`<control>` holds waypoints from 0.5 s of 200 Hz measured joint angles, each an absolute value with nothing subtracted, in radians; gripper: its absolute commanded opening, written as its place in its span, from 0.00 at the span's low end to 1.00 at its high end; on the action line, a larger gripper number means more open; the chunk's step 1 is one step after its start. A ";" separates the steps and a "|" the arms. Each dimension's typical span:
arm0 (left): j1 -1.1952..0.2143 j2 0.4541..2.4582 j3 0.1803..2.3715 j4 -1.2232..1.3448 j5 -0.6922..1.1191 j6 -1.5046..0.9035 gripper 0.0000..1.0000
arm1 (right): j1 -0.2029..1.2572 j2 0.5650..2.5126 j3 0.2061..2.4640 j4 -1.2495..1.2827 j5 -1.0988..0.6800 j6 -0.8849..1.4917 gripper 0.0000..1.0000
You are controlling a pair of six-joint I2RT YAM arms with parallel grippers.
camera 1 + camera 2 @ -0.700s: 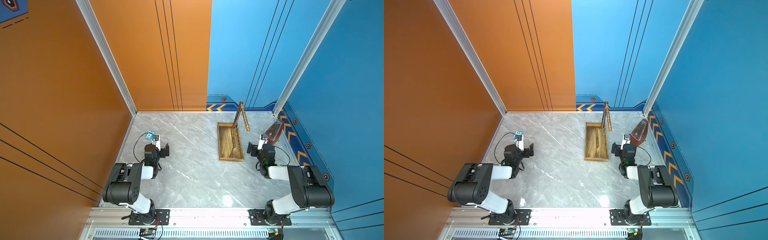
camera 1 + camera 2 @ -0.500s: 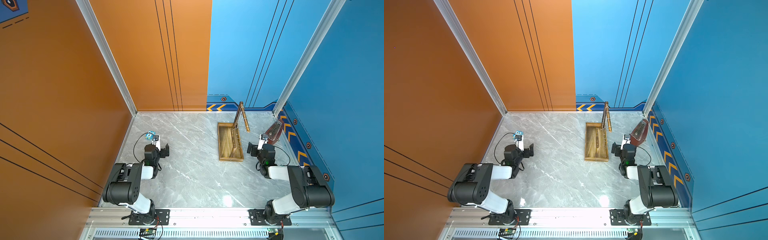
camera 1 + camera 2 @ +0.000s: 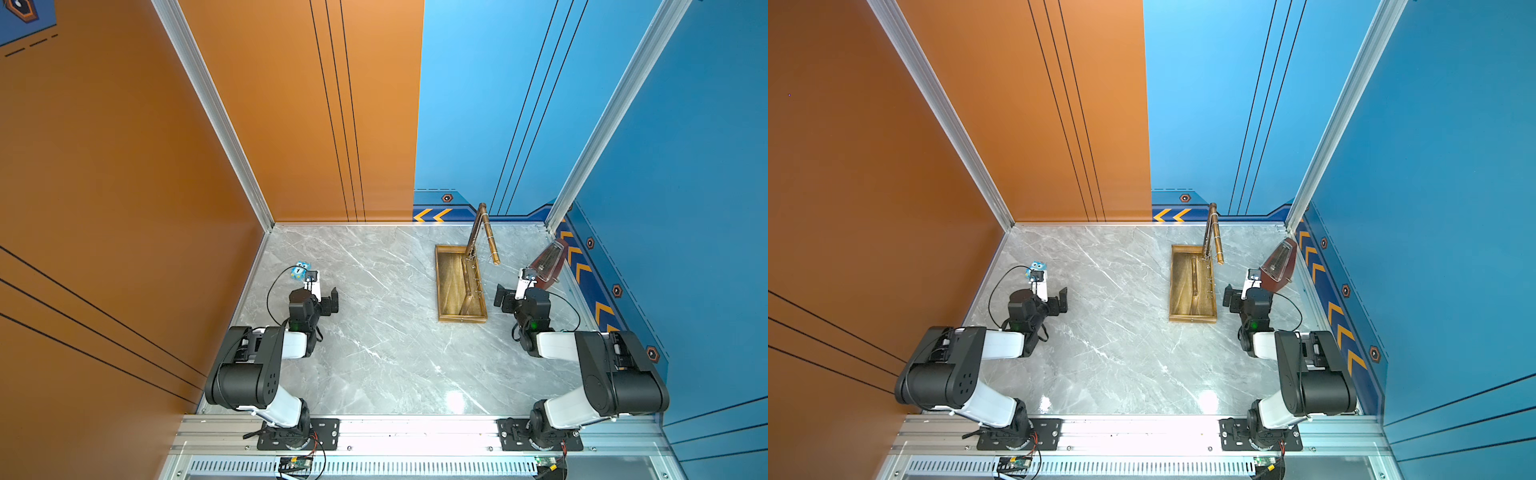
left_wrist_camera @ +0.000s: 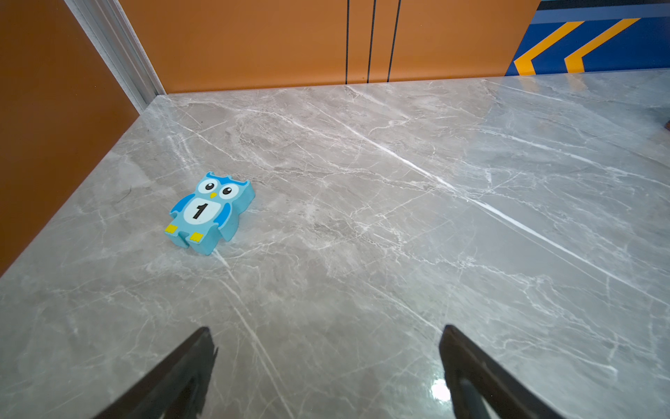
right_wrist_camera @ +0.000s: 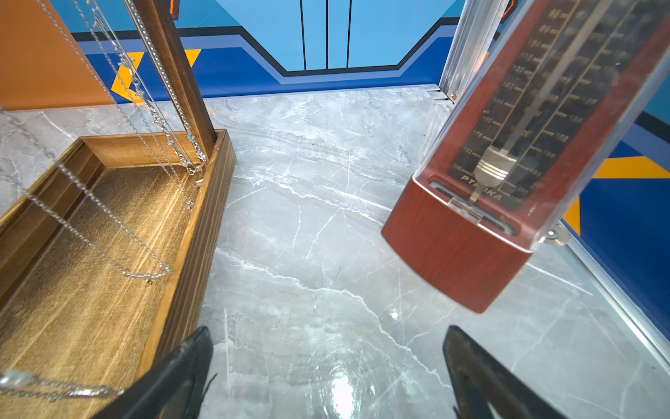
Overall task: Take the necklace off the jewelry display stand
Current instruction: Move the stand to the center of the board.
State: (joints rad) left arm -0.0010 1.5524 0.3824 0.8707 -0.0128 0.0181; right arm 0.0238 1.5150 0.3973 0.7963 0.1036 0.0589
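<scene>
Two grippers are in view and both are released, with nothing between the jaws. The left gripper point(image 4: 327, 329) stands wide over bare marble near the table's point(image 3: 374, 353) left edge. The right gripper point(image 5: 327, 328) is equally wide apart, also over bare marble.

The jewelry display stand point(image 3: 462, 319) sits right of centre, toward the table's far right corner, and shows in both top views point(image 3: 1192, 319). Its tray base runs lengthwise from the far edge toward the near edge. The post rises from the far end of the tray and carries the top rod.

Several silver necklaces point(image 5: 148, 276) hang from the stand. In the right wrist view their loops dangle over the tray floor. Some lie close along the post, others drape further out. How many separate chains there are cannot be told.

The right gripper point(image 3: 512, 296) sits just beside the tray's right wall, near its near end, touching neither stand nor chains. It lies between the stand and a dark red metronome point(image 5: 507, 163) that stands by the table's right edge point(image 3: 548, 266).

A blue owl block point(image 4: 208, 212) marked "1" lies flat near the left edge. It is just beyond the left gripper point(image 3: 322, 297) and apart from it.
</scene>
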 measured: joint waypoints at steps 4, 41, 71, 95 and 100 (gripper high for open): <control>-0.001 1.552 0.382 0.871 -0.013 0.018 0.98 | 0.024 1.515 0.397 0.796 0.104 0.059 1.00; -0.001 1.552 0.382 0.871 -0.014 0.018 0.98 | 0.024 1.515 0.397 0.796 0.104 0.059 1.00; -0.016 1.552 0.382 0.871 -0.030 0.019 0.98 | 0.024 1.515 0.397 0.796 0.104 0.059 1.00; -0.037 1.534 0.380 0.862 -0.058 0.022 0.98 | 0.043 1.494 0.409 0.744 0.135 0.054 1.00; -0.043 1.519 0.375 0.861 -0.073 0.022 0.98 | 0.050 1.478 0.413 0.722 0.142 0.050 1.00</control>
